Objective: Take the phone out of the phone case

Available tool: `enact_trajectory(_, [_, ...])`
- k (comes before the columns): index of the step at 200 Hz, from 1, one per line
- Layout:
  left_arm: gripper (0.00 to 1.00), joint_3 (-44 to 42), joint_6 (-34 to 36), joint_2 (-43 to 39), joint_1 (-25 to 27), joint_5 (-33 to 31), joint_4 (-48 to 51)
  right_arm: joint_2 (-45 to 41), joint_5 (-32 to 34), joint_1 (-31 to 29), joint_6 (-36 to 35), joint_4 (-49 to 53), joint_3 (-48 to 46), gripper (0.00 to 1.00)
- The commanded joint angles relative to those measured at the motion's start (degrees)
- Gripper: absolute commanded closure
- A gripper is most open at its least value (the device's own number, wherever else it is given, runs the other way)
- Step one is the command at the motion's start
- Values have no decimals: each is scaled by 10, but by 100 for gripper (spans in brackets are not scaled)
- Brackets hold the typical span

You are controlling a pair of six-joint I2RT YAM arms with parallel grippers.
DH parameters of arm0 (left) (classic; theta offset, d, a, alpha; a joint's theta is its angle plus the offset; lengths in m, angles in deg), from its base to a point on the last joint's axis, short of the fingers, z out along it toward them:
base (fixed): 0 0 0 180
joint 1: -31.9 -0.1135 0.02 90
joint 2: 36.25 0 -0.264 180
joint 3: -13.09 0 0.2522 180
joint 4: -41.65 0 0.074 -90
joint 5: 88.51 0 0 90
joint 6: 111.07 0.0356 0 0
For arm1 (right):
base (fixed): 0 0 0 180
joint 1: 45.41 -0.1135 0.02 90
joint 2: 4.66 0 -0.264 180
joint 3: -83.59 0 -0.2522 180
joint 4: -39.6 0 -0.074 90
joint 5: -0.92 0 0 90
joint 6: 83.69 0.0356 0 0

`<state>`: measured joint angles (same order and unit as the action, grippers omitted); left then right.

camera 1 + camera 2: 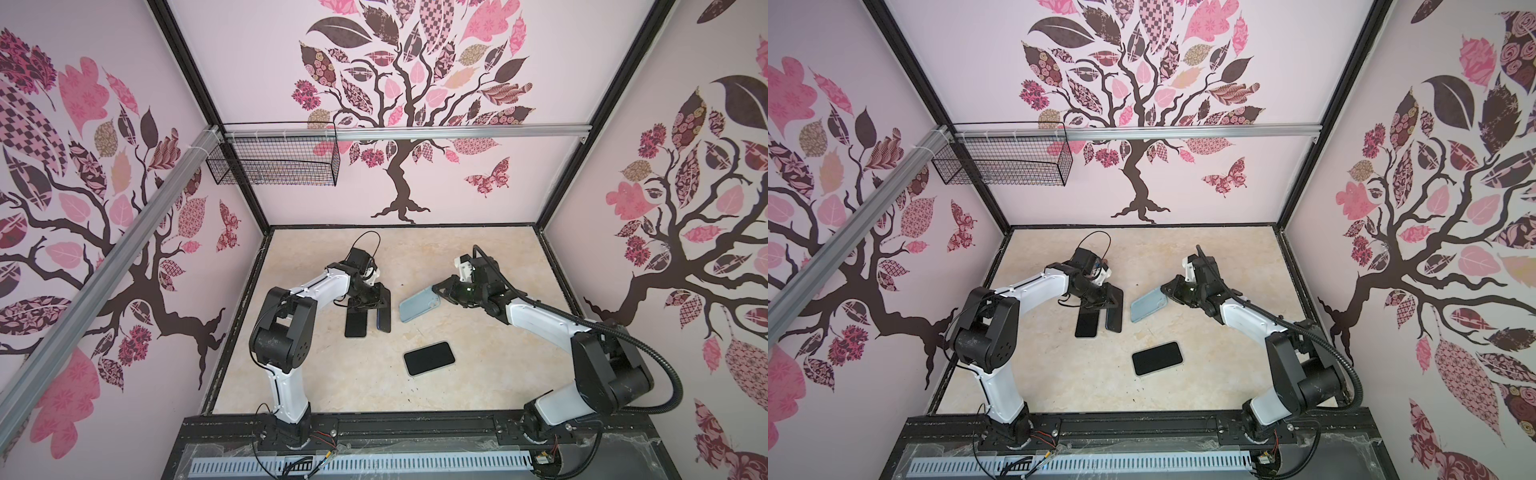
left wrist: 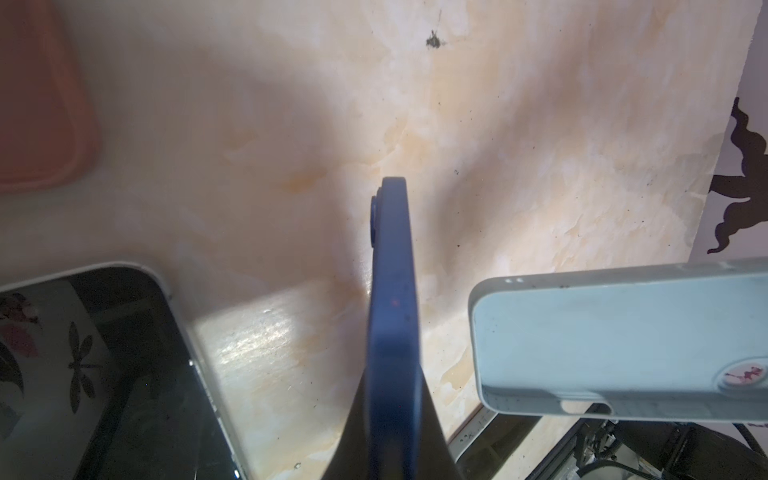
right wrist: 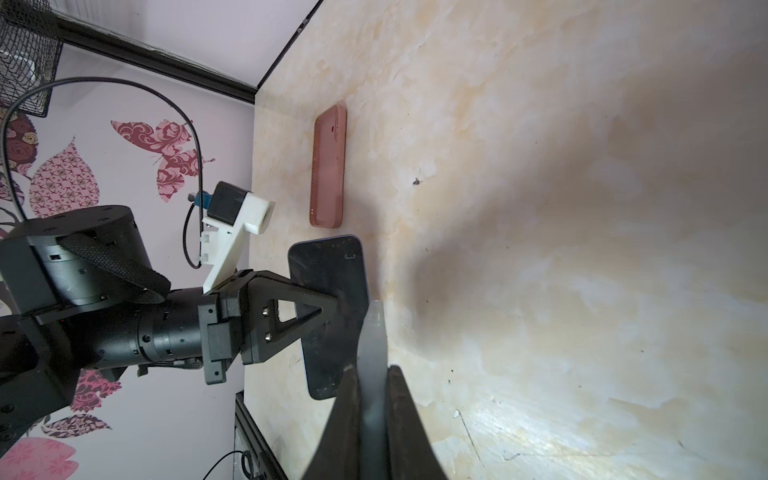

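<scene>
- Slim black phone with a silver rim (image 1: pixel 356 325): lies bare and flat on the beige marbled tabletop (image 1: pixel 324 386), just beside the left gripper. Judged to be already out of its cover.
- Dark blue soft phone case (image 2: pixel 392 316): held on edge above the tabletop, pinched flat between the jaws of the left gripper (image 1: pixel 371 300). Whether it is hollow cannot be told.
- Pale blue phone case (image 1: pixel 417 306): tilted, with one end clamped in the right gripper (image 1: pixel 441 291). Its camera cut-out looks see-through in the left wrist view, so it is probably empty.
- Second black phone (image 1: pixel 429 358): flat on the tabletop nearer the arm bases, apart from both grippers.
- Salmon-pink case (image 3: pixel 328 166): flat on the tabletop beyond the left gripper, untouched.
- Hazard: the dark blue case hangs close over the bare phone, so lowering or releasing it carelessly could strike or scratch the screen.
- Hazard: the two held cases are near each other, and an inward swing by either arm could knock them together.
- Hazard: soft covers gripped by a thin edge may flex and slip out.
</scene>
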<state>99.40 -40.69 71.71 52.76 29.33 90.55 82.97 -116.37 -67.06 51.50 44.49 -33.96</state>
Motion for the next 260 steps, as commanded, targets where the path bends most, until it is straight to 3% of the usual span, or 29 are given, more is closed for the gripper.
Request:
enact_trajectory(1, [100, 13, -9, 13, -3, 31, -19, 24, -20, 2, 15, -28, 2, 100])
enact_trajectory(91, [96, 14, -18, 40, -6, 34, -22, 70, 4, 5, 18, -35, 4, 100])
enact_trajectory(120, [91, 14, -20, 51, -6, 36, -22, 79, -3, 6, 22, -48, 0, 100])
enact_trajectory(188, [67, 15, -21, 47, -9, 11, -16, 65, 26, 6, 7, -25, -12, 100])
enact_trajectory(260, [62, 11, -17, 37, -10, -9, -1, 56, 54, 9, -12, -7, -13, 100])
